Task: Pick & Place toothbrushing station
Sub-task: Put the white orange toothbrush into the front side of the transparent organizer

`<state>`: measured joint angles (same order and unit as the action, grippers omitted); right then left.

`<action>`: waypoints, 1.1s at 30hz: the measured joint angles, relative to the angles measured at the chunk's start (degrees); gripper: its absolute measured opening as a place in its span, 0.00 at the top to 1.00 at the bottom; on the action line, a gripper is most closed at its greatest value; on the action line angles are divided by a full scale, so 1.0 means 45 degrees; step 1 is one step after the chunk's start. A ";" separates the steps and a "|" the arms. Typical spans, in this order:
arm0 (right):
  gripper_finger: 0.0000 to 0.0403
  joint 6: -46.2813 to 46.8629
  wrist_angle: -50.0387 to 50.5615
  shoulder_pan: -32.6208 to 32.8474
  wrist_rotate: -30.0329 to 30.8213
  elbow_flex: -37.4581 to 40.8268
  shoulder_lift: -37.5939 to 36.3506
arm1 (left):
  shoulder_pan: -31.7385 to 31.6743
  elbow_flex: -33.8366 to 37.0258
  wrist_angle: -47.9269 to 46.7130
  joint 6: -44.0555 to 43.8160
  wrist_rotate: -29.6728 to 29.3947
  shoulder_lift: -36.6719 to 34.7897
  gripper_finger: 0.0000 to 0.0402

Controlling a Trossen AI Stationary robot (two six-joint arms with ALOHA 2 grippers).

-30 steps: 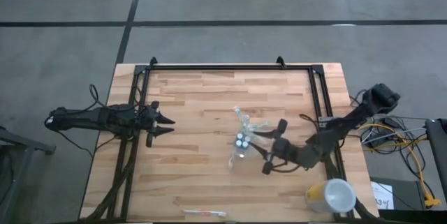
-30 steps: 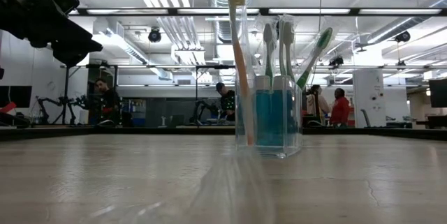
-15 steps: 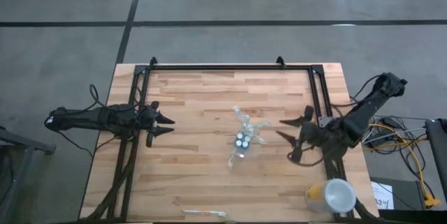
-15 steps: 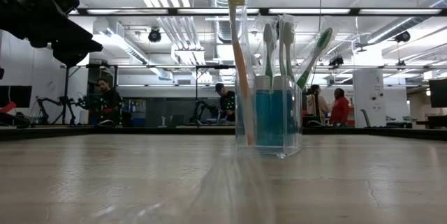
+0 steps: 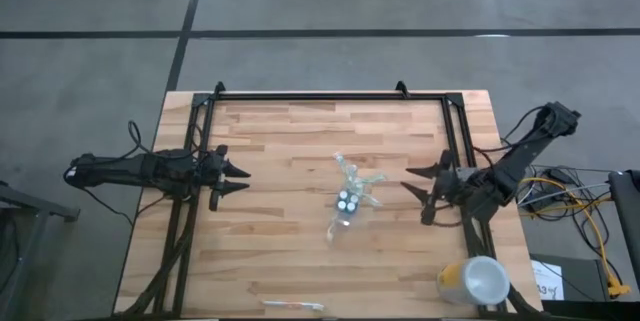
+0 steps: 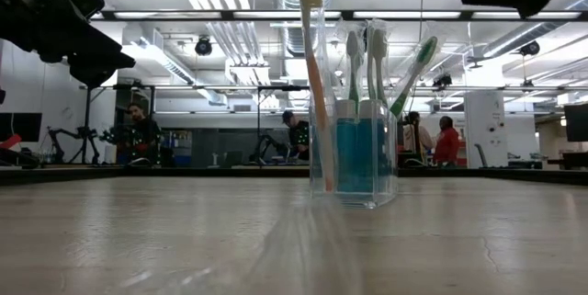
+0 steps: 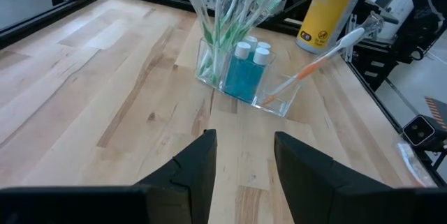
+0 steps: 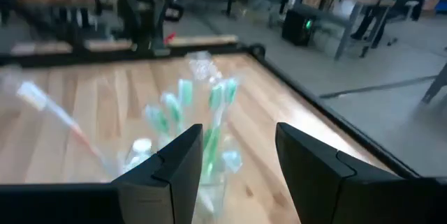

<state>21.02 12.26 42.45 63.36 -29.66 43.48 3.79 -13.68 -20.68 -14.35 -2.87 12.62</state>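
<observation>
1. The left gripper [image 5: 240, 176] waits near the table's left edge, its fingers spread and holding nothing.
2. The clear cup [image 5: 348, 204] stands between both grippers, well apart from each. Toothbrushes [image 7: 234, 4] and capped tubes [image 7: 249, 51] stand inside it.
3. The right gripper [image 5: 418, 189] hovers to the cup's right, fingers spread, holding nothing.

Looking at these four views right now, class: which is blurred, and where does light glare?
Right wrist view: toothbrushes and the room behind are smeared, out of focus. Left wrist view: sharp on the clear cup. Low view: ceiling lights glare brightly, arms show as dark silhouettes. High view: evenly lit.
</observation>
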 joint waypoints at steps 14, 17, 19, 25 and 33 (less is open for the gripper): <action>0.56 -0.6250 -0.9405 0.0255 -0.1802 0.4911 -0.4053 | -0.0005 -0.0004 0.0004 0.0000 0.0039 -0.0005 0.63; 0.56 -0.6226 -0.9428 0.0254 -0.2356 0.5137 -0.4712 | -0.0002 -0.0004 0.0001 0.0000 0.0034 0.0000 0.63; 0.56 -0.6319 -0.9392 0.0254 -0.2840 0.5220 -0.5140 | -0.0005 0.0000 0.0000 -0.0002 0.0034 -0.0003 0.63; 0.56 -0.7293 -0.9372 0.0254 -0.3873 0.5512 -0.6486 | -0.0005 -0.0004 0.0002 -0.0001 0.0029 -0.0002 0.63; 0.53 -0.7276 -0.9048 -0.0068 -0.4581 0.6341 -0.7820 | -0.0005 -0.0004 -0.0001 0.0000 0.0006 -0.0005 0.63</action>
<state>-11.72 -28.45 42.15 42.74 -1.13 8.29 3.77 -13.69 -20.69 -14.35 -2.85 12.60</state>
